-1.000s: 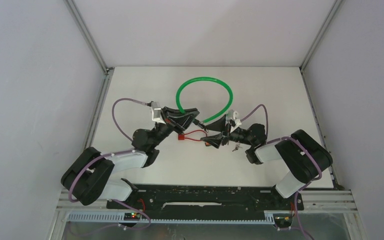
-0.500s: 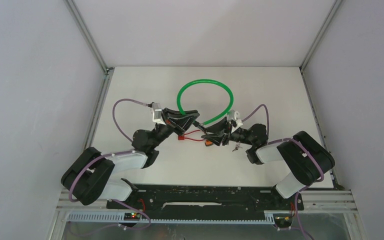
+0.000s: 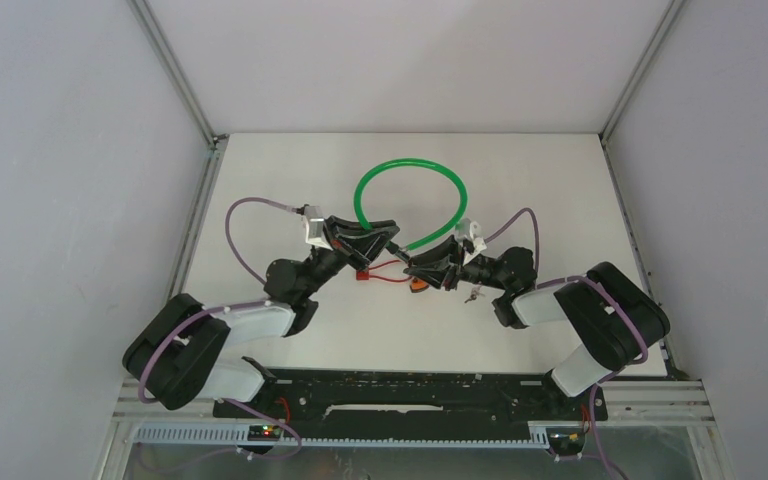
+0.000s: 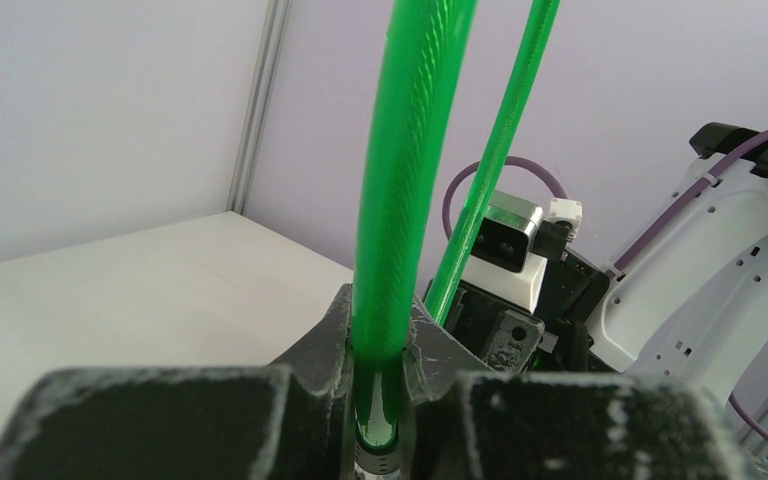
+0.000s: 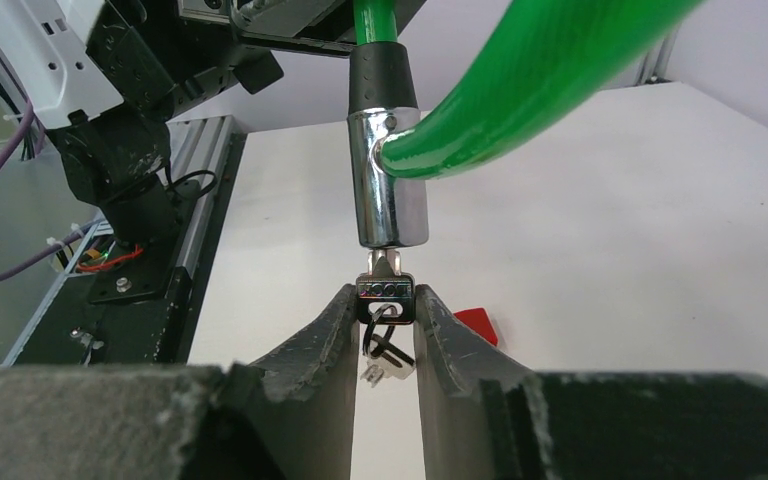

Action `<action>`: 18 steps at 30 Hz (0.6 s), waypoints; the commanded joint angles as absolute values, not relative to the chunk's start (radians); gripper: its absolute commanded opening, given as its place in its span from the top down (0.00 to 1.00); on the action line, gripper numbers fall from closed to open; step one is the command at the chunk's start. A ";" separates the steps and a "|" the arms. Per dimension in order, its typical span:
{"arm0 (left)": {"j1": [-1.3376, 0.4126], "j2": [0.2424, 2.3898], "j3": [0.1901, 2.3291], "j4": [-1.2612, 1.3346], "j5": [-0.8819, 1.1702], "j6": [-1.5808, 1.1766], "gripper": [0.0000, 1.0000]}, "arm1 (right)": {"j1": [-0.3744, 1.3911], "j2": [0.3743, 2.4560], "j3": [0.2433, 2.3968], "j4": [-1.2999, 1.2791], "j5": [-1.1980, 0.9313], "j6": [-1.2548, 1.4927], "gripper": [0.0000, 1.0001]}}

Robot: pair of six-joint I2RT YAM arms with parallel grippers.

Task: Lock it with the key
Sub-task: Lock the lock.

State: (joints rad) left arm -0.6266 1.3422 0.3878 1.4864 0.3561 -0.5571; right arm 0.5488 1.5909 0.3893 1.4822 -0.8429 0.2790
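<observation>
**Left jaws:** clamped on the cable (image 4: pixel 400 200) close to its lock end. I hold that end up off the counter (image 3: pixel 550 180).

**Cable:** a green loop that arcs toward the far side, mid-counter, between my two arms. Both ends come back to the barrel (image 5: pixel 388 185).

**Barrel:** chrome, under a black collar (image 5: pixel 380 75), hanging keyhole-down. The cable's free end enters its side. I cannot tell if that end is fully seated.

**Key (image 5: pixel 386 290):** blade up inside the barrel, head showing below it, with a ring (image 5: pixel 378 340) dangling underneath.

**Tag (image 5: pixel 475 325):** red, lying on the counter just beyond the key.

**Right jaws:** together on the key's head, one pad flat against each side.

**Progress:** the loop looks closed and the key is inserted and gripped. By my judgement, what is left is to turn the key and then probably draw it out. Nothing shows whether the bolt is thrown yet.
</observation>
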 commanded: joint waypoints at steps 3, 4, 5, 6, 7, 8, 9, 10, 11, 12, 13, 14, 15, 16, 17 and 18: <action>-0.621 1.349 0.389 1.594 0.355 -0.549 1.00 | 0.543 1.563 0.390 1.524 -0.849 0.285 0.78; -0.621 1.350 0.390 1.594 0.356 -0.548 1.00 | 0.542 1.563 0.390 1.524 -0.848 0.286 0.79; -0.621 1.351 0.391 1.594 0.356 -0.548 1.00 | 0.541 1.564 0.390 1.524 -0.845 0.286 0.80; -0.621 1.352 0.392 1.594 0.357 -0.548 1.00 | 0.539 1.566 0.390 1.524 -0.844 0.288 0.82; -0.621 1.353 0.393 1.594 0.357 -0.550 1.00 | 0.538 1.565 0.390 1.524 -0.842 0.288 0.83; -0.621 1.353 0.394 1.594 0.358 -0.550 1.00 | 0.538 1.567 0.390 1.524 -0.837 0.289 0.84; -0.620 1.354 0.395 1.594 0.360 -0.553 1.00 | 0.537 1.569 0.390 1.525 -0.834 0.290 0.86; -0.621 1.355 0.396 1.595 0.361 -0.554 1.00 | 0.537 1.571 0.390 1.524 -0.831 0.289 0.88; -0.621 1.357 0.397 1.594 0.364 -0.555 1.00 | 0.537 1.573 0.390 1.524 -0.824 0.290 0.89; -0.621 1.360 0.401 1.594 0.370 -0.557 1.00 | 0.535 1.573 0.390 1.524 -0.820 0.291 0.90; -0.621 1.364 0.405 1.594 0.376 -0.562 1.00 | 0.533 1.575 0.390 1.524 -0.815 0.290 0.90; -0.621 1.369 0.409 1.594 0.387 -0.566 1.00 | 0.534 1.576 0.390 1.524 -0.804 0.289 0.91; -0.621 1.375 0.414 1.594 0.393 -0.571 1.00 | 0.533 1.579 0.390 1.524 -0.790 0.289 0.93; -0.621 1.378 0.418 1.594 0.398 -0.574 1.00 | 0.532 1.581 0.388 1.523 -0.776 0.290 0.94; -0.621 1.380 0.420 1.595 0.399 -0.576 1.00 | 0.532 1.581 0.387 1.524 -0.764 0.290 0.95; -0.621 1.383 0.421 1.594 0.397 -0.577 1.00 | 0.533 1.584 0.384 1.522 -0.747 0.288 0.97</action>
State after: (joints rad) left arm -0.6231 1.3708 0.3882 1.4948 0.3588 -0.5602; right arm 0.5381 1.5909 0.3843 1.4708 -0.8265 0.2810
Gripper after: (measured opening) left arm 0.153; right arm 0.247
